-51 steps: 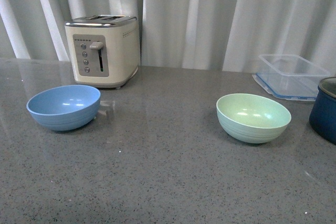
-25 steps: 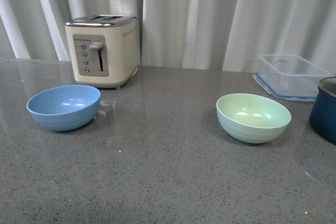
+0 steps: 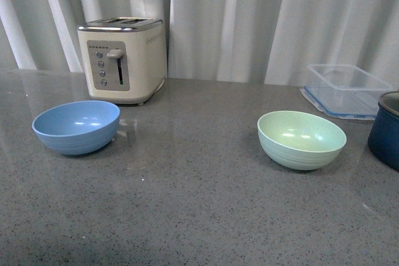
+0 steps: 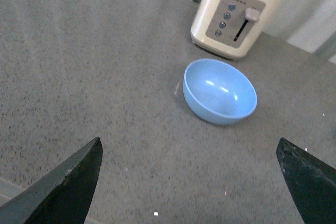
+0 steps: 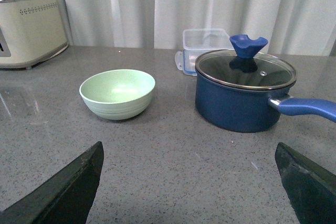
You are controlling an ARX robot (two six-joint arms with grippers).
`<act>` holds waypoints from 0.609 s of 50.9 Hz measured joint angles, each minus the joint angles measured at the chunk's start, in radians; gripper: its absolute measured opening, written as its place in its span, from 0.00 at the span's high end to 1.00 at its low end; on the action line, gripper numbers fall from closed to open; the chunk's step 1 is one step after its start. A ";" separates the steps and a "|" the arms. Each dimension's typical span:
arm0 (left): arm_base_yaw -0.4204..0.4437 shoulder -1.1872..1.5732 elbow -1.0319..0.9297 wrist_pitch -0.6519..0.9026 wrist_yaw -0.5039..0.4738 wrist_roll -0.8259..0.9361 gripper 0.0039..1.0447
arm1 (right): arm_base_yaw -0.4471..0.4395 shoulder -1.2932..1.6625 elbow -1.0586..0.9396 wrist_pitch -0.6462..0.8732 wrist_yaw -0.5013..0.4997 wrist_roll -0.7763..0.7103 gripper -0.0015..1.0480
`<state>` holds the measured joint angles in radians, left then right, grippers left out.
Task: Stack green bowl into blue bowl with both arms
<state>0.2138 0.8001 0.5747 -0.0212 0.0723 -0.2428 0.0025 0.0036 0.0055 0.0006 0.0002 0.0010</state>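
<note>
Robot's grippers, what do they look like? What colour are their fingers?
Only the fingertips show, in the wrist views. The left gripper has two plain black fingers, wedge-shaped and tapering to a point. The right gripper looks the same. No cables or markings show, and the front view shows no arms.

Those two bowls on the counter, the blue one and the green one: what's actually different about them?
Colour: the blue bowl is sky blue, while the green bowl is pale mint. Place: the blue bowl sits on the left, just in front of the toaster, and the green bowl sits on the right, near the dark blue pot but not touching it. Otherwise they match: both are round, glossy, upright, empty and seemingly the same size.
</note>
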 joint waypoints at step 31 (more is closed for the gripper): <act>-0.064 0.723 0.595 -0.198 -0.022 -0.175 0.06 | 0.000 0.000 0.000 0.000 0.000 0.000 0.10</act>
<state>0.1493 1.5227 1.1702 -0.2192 0.0505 -0.4183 0.0025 0.0036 0.0055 0.0006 0.0002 0.0010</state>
